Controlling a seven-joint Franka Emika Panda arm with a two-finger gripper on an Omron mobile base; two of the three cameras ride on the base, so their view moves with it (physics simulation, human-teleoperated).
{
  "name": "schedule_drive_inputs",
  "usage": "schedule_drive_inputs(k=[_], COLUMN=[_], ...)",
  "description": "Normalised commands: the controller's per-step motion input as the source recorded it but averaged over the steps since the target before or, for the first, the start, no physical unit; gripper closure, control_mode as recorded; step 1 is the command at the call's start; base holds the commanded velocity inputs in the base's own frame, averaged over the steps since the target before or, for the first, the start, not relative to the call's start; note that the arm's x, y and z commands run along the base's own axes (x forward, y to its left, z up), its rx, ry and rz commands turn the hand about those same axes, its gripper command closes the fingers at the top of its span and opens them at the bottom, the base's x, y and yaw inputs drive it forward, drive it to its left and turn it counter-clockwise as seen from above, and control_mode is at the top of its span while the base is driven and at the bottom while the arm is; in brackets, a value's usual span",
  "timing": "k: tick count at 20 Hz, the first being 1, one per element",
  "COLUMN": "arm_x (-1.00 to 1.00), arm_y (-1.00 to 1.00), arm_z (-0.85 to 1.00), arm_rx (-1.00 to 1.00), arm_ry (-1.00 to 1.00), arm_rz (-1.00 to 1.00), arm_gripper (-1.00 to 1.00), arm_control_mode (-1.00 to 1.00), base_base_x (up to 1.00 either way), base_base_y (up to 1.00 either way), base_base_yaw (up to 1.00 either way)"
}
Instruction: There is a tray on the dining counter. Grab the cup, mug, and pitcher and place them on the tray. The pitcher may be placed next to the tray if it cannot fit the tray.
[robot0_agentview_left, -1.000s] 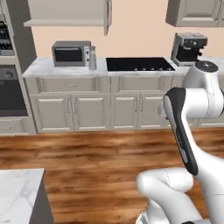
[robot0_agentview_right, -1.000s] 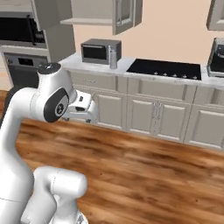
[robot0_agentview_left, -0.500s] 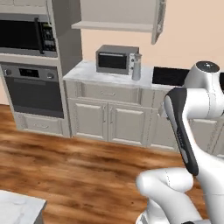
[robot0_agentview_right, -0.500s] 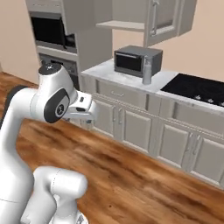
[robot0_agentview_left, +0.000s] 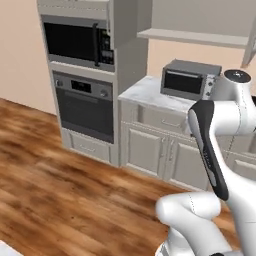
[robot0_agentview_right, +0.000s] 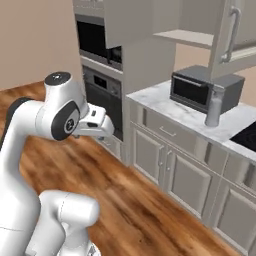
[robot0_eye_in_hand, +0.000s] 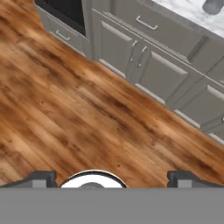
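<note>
Grey-silver pitcher (robot0_agentview_right: 214, 105) upright on marble counter (robot0_agentview_right: 200, 116); hand (robot0_eye_in_hand: 112, 177) open.

Whole view swung leftward, camera-borne.

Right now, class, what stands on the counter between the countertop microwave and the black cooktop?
A slim grey bottle stands there, close beside the microwave, with bare marble counter running on toward the cooktop, as the right base view shows.

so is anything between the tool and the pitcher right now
Nothing visible is in the way. The pitcher stands on the marble counter beside the microwave. The open tool hangs over bare wood floor, short of the cabinets, with open space from it to the countertop.
</note>
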Motion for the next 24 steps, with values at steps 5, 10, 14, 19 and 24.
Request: schedule_drive_inputs(k=[5,10,14,19,24], arm_x=[0.00,0.00,0.00,0.00,0.00], arm_y=[0.00,0.00,0.00,0.00,0.00], arm_z=[0.00,0.00,0.00,0.00,0.00], arm_rx=[0.00,0.00,0.00,0.00,0.00], arm_ry=[0.00,0.00,0.00,0.00,0.00], arm_rz=[0.00,0.00,0.00,0.00,0.00], arm_gripper=[-1.00,-1.00,-1.00,-1.00,-1.00], arm_control_mode=[1.00,1.00,1.00,1.00,1.00], base_base_x=[1.00,0.96,0.88,0.70,0.52], base_base_y=[0.05,-0.02,0.00,-0.05,-0.15], base_base_yaw=[0.14,-0.08,-0.19,-0.32,-0.32])
